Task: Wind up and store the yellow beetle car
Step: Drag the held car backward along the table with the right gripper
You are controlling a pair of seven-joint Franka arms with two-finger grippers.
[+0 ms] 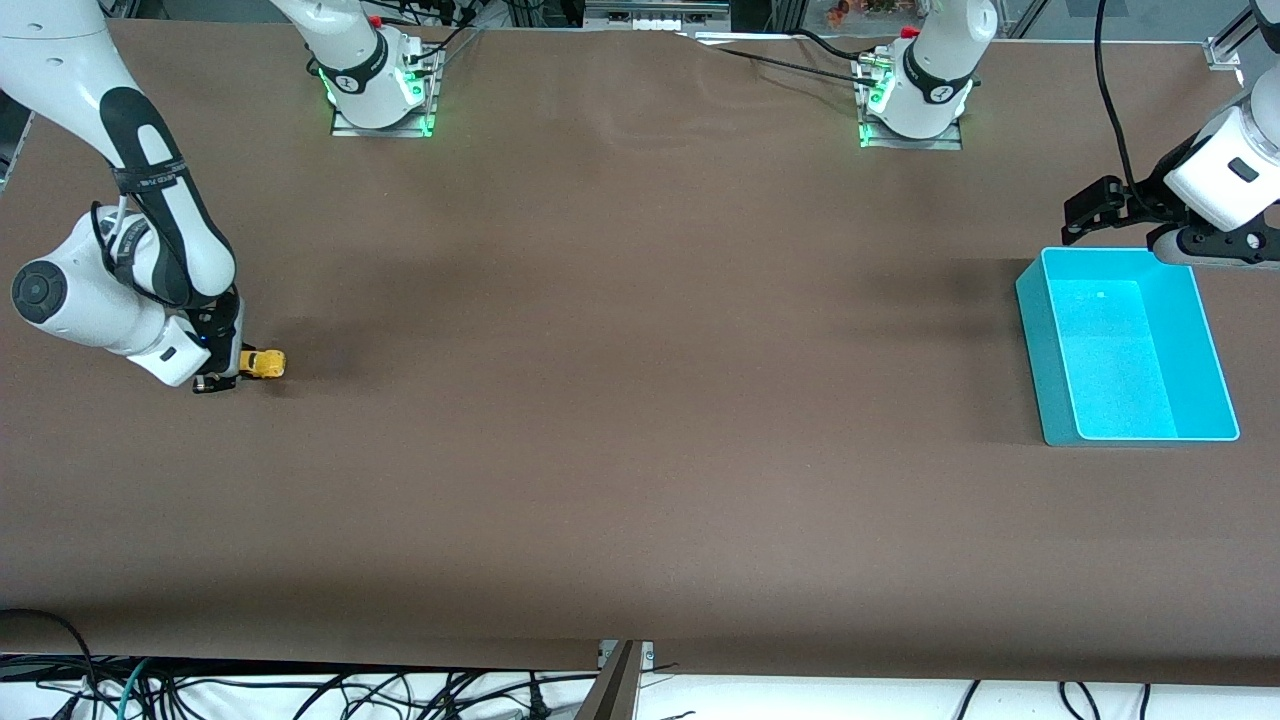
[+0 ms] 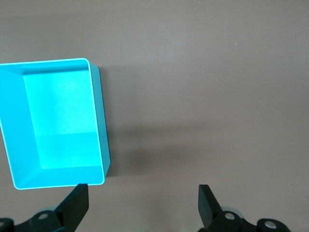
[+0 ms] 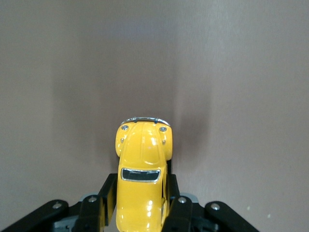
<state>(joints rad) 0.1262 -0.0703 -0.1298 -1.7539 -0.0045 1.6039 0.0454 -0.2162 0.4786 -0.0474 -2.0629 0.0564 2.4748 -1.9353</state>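
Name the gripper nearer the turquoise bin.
Left. The left gripper hangs open beside the turquoise bin; the right gripper is at the right arm's end, shut on the yellow beetle car.

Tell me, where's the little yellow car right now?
The yellow beetle car is down at the right arm's end of the table, pinched between the fingers of the right gripper. The turquoise bin sits at the left arm's end.

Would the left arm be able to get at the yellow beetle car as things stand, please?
Probably not: the yellow beetle car sits clamped in the right hand at the right arm's end of the table, while the open left hand hovers beside the turquoise bin.
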